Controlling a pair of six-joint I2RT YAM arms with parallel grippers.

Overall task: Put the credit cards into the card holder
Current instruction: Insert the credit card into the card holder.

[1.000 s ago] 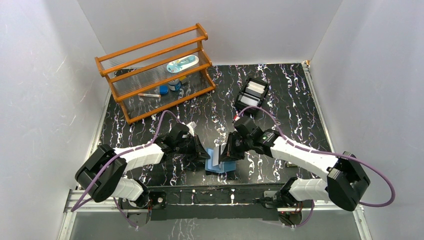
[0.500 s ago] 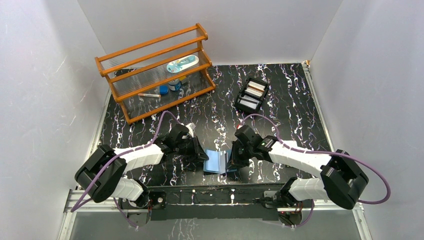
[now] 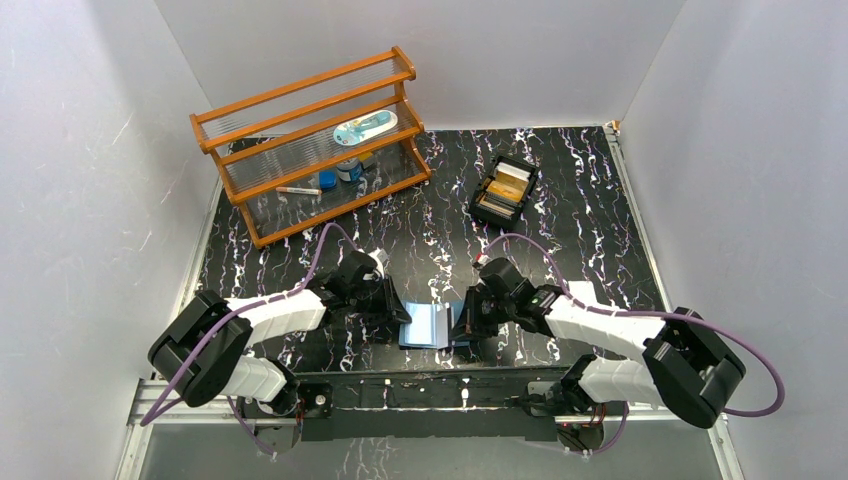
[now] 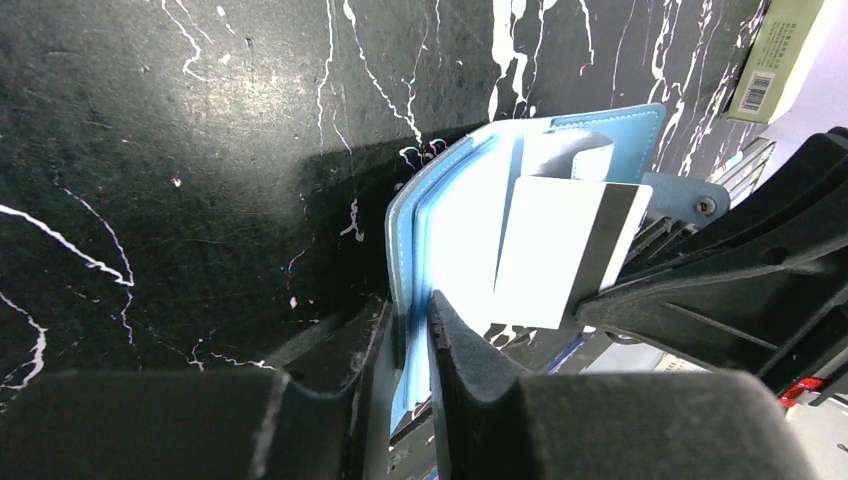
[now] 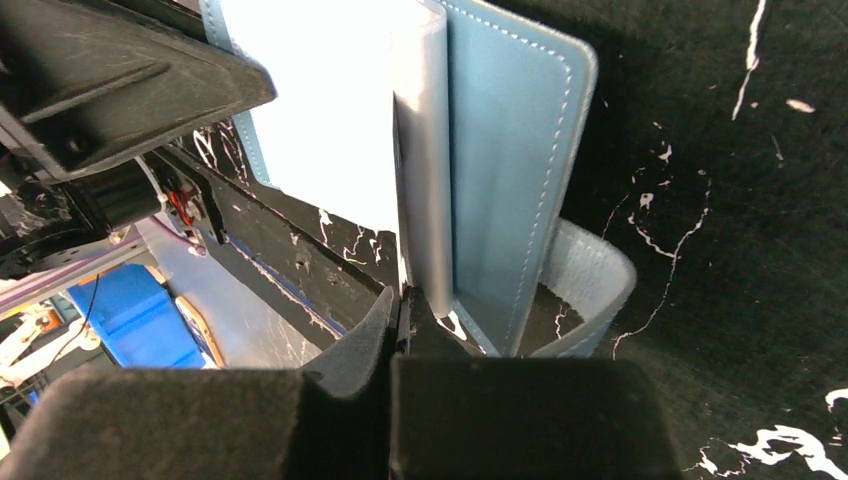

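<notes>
Since a second ago the right claw has sunk toward the table and the card holder now lies lower and flatter, nudged a little toward the left arm. It sits open at the near edge between the two claws. The right claw is clenched on the end of a pale card, whose free end overlaps the holder's light-blue inside; whether it has entered a slot I cannot tell. The left claw brackets the holder's near cover, a finger close on each side; whether it pinches or has let go I cannot tell. The card looks thin, stiff, light and slick, so a grip on one short end suits it, leaving the other end free to lead in, though it could swivel between the pads if it snags. The holder looks soft, floppy and light, likely to slide or fold shut under a push, so its cover edge is the sensible place to steady it. Farther back a black tray holds more cards, an orange card uppermost, and a wooden shelf stands at far left.
</notes>
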